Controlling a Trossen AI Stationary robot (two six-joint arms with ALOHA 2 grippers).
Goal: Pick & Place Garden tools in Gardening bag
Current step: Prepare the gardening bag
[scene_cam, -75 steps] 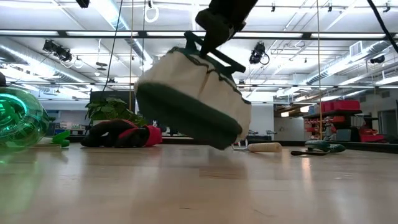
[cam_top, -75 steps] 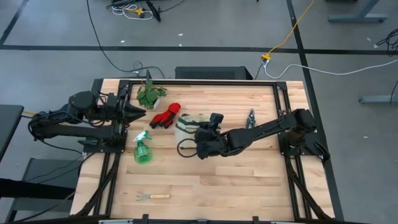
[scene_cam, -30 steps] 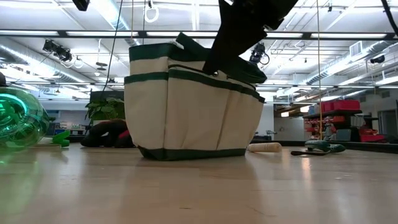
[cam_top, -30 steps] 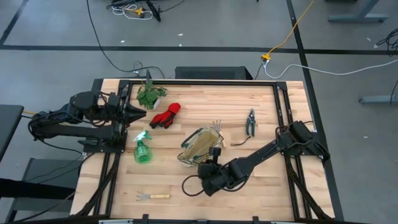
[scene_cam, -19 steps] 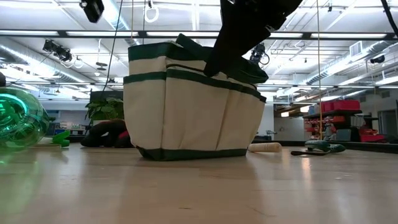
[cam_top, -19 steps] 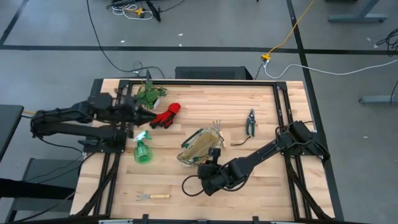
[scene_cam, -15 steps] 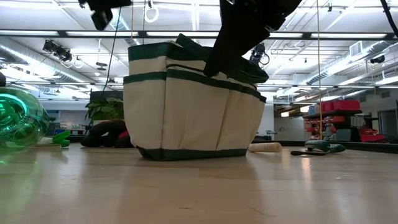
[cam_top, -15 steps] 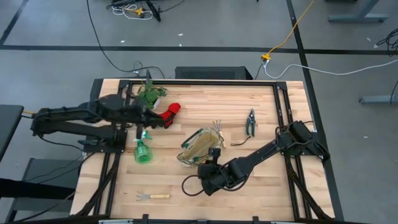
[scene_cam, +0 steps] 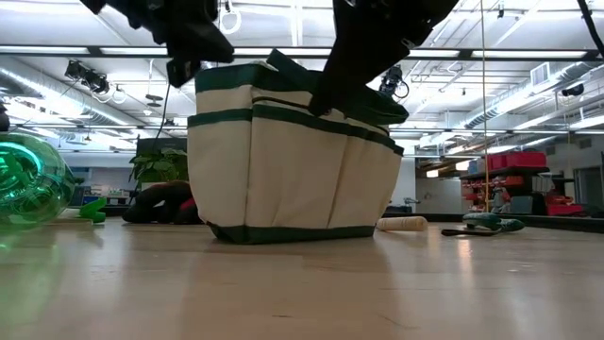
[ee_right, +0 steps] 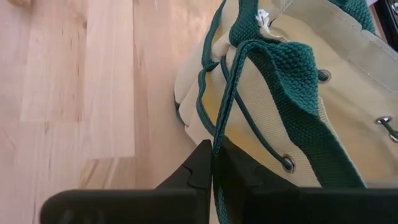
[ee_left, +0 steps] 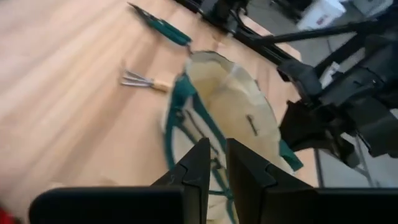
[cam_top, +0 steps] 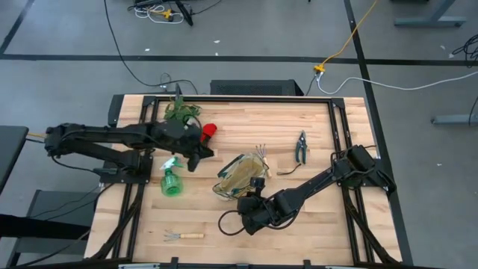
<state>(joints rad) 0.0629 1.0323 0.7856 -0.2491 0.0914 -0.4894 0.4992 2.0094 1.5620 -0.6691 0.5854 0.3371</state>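
Observation:
The beige gardening bag [cam_top: 240,175] with green trim stands upright on its base at the table's middle, as the low view [scene_cam: 283,161] shows. My right gripper [cam_top: 255,196] is shut on the bag's green handle at its near side. My left gripper [cam_top: 194,155] is part open and empty, above the table between the red gloves [cam_top: 208,130] and the bag; its arm hides part of the gloves. The green spray bottle [cam_top: 172,180] lies left of the bag. One hand fork [cam_top: 261,154] lies by the bag's far side, another [cam_top: 183,236] near the front edge. The shears [cam_top: 301,147] lie to the right. My right gripper pinches the bag's green webbing handle [ee_right: 225,134] between its two fingers, coming from the table's near side. The strap runs from the fingers up to the bag's rim [ee_right: 273,74]. The bag rests on its base on the table, upright.
A leafy green plant bunch [cam_top: 180,112] lies at the far left behind the gloves. A dark cord loop [cam_top: 224,222] lies by my right arm. Bare wood lies at the table's near right and far middle. Black frame rails run along the left and right edges.
My left gripper has swung from the table's left edge toward the right, passing over the gloves and toward the bag, still part open. The bag and my right gripper have moved down and across together.

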